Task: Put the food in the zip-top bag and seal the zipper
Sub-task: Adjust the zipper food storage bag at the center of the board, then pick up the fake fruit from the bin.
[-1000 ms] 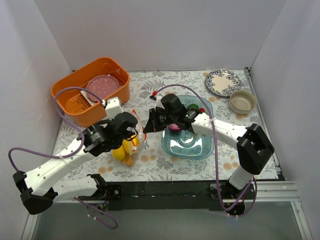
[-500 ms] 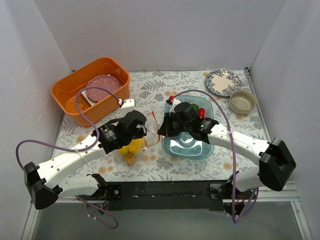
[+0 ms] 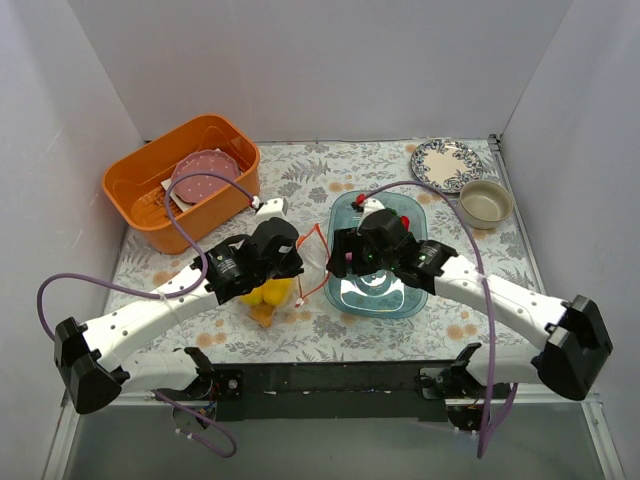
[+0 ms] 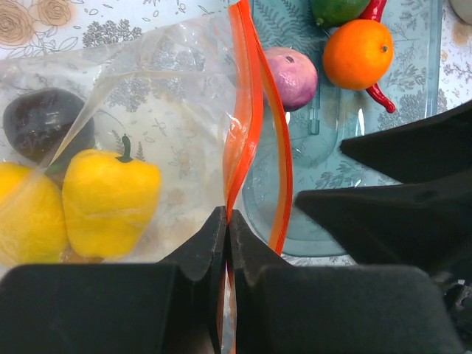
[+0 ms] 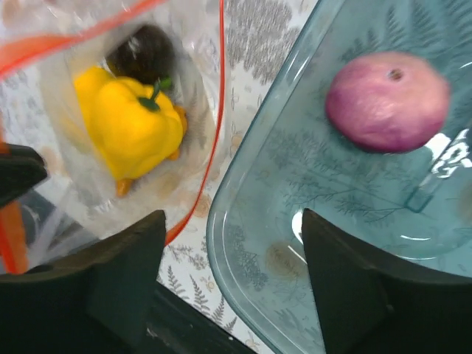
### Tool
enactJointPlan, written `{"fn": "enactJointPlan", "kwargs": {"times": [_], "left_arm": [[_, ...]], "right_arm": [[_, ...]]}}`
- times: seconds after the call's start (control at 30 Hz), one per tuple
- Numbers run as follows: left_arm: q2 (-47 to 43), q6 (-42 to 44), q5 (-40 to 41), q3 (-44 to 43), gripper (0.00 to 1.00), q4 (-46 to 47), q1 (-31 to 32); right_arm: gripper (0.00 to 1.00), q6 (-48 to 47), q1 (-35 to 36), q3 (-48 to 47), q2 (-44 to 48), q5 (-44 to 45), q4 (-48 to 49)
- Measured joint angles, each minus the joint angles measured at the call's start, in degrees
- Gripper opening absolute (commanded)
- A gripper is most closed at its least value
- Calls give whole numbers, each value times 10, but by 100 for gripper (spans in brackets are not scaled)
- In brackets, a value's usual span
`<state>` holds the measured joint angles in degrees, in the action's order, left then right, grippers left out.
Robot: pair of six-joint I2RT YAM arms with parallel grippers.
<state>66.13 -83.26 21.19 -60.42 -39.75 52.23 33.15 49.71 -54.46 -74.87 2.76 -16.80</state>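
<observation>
Food count: four pieces visible inside zip-top bag: yellow pepper, lemon, dark round one, orange-brown one under the yellow ones. Four in blue tray: purple onion, orange, green one, red chili. Left gripper pressed together, pinching zipper strip at bag mouth. Right gripper spread wide above tray edge beside bag, holding nothing.

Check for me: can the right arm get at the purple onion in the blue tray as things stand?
Probably yes. Its fingers stand open just over the tray, and the purple onion lies bare ahead of them, nothing on top or between.
</observation>
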Motion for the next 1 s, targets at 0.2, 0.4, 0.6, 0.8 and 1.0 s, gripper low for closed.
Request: {"fn": "enactJointPlan", "kwargs": {"times": [0.2, 0.4, 0.6, 0.8, 1.0], "left_arm": [[0, 4, -17, 0, 0, 8, 0], [2, 10, -41, 0, 0, 16, 0], [2, 12, -57, 0, 0, 21, 0], [2, 12, -61, 0, 0, 21, 0], [-3, 12, -63, 1, 0, 20, 0]], "right_arm": [[98, -39, -34, -2, 98, 76, -10], [98, -64, -150, -21, 45, 84, -59], [98, -86, -205, -7, -3, 66, -90], [95, -119, -218, -11, -37, 52, -78], [86, -151, -230, -50, -120, 39, -67]]}}
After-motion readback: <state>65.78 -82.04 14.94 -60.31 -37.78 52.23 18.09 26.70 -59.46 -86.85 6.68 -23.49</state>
